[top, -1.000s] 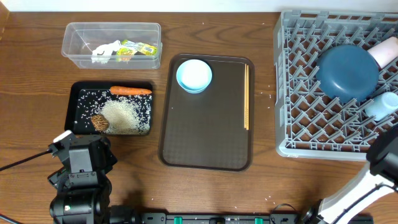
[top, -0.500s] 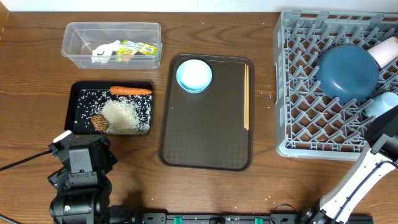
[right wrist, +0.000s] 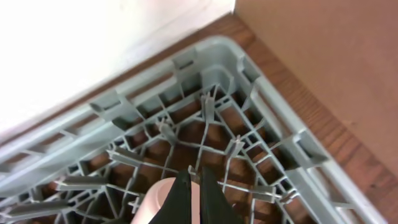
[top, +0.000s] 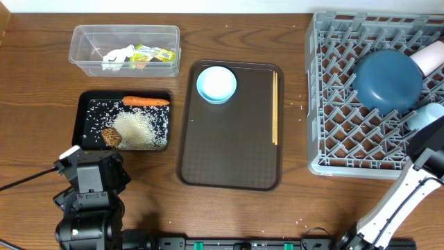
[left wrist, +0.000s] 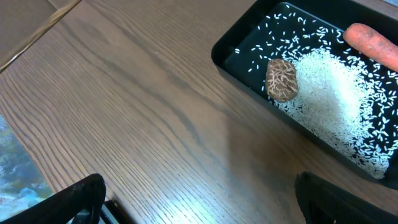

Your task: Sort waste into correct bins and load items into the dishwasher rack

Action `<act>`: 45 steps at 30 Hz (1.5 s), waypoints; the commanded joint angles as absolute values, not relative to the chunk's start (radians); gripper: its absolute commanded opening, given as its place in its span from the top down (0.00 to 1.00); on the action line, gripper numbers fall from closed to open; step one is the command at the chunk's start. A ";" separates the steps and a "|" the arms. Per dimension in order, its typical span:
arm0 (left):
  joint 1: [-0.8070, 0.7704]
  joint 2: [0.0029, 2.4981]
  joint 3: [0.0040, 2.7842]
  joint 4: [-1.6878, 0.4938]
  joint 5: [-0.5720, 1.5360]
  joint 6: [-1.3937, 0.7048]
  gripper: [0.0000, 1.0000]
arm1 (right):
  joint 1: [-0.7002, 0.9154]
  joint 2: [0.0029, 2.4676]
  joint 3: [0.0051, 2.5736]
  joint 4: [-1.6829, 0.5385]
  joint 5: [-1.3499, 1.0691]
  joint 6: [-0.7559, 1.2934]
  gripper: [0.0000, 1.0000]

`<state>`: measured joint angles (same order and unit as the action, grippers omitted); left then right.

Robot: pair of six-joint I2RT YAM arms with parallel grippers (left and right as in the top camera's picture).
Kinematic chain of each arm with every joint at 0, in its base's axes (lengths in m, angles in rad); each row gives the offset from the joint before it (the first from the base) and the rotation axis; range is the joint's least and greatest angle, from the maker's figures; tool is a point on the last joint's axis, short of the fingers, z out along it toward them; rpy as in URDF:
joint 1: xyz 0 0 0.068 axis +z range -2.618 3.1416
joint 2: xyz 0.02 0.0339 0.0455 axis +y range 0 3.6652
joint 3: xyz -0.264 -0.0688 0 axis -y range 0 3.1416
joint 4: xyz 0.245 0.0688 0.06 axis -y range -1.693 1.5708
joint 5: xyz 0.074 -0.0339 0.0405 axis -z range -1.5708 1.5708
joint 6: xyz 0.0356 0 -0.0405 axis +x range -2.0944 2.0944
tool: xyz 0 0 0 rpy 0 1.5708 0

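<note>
The grey dishwasher rack [top: 333, 104] at the right holds the large dark blue dish [top: 387, 80], a white cup with a pinkish tint [top: 431, 55] and a light blue cup [top: 424, 117]. The small light blue bowl [top: 216, 84] and the wooden chopsticks [top: 275, 107] lie on the brown serving tray [top: 229, 153]. The black tray [top: 82, 118] holds the carrot [top: 146, 101], the rice [top: 135, 128] and the brown lump [top: 111, 137]. The clear tub [top: 90, 42] holds white paper [top: 118, 57] and yellow-green wrappers [top: 154, 53]. My left gripper [left wrist: 199, 190] is open and empty over bare table. My right gripper [right wrist: 194, 177] is shut over the rack [right wrist: 249, 143], above the white cup [right wrist: 155, 202].
My left arm [top: 87, 191] stands at the front left, in front of the black tray [left wrist: 249, 68]. My right arm [top: 423, 170] reaches up at the rack's front right corner. The rack's far corner stands a little short of the wall in the right wrist view.
My right arm has moved a little farther back over the rack's front right edge and now covers part of the light blue cup. The left arm has not moved.
</note>
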<state>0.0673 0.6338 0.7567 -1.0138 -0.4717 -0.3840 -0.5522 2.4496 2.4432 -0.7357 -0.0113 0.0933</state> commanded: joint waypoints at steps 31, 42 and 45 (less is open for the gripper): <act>0.066 0.634 0.751 -1.016 -0.487 -0.371 0.02 | -0.567 2.491 2.461 -0.891 -0.376 0.100 0.99; 0.066 0.634 0.751 -1.015 -0.487 -0.371 0.02 | -0.568 2.424 2.461 -0.914 -0.591 0.148 0.99; 0.066 0.634 0.751 -1.016 -0.487 -0.371 0.02 | -0.547 2.367 2.461 -0.906 -0.650 0.148 0.97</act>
<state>0.0673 0.6338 0.7567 -1.0138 -0.4717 -0.3840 -0.5587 2.4756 2.4584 -0.9123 -0.5552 0.1356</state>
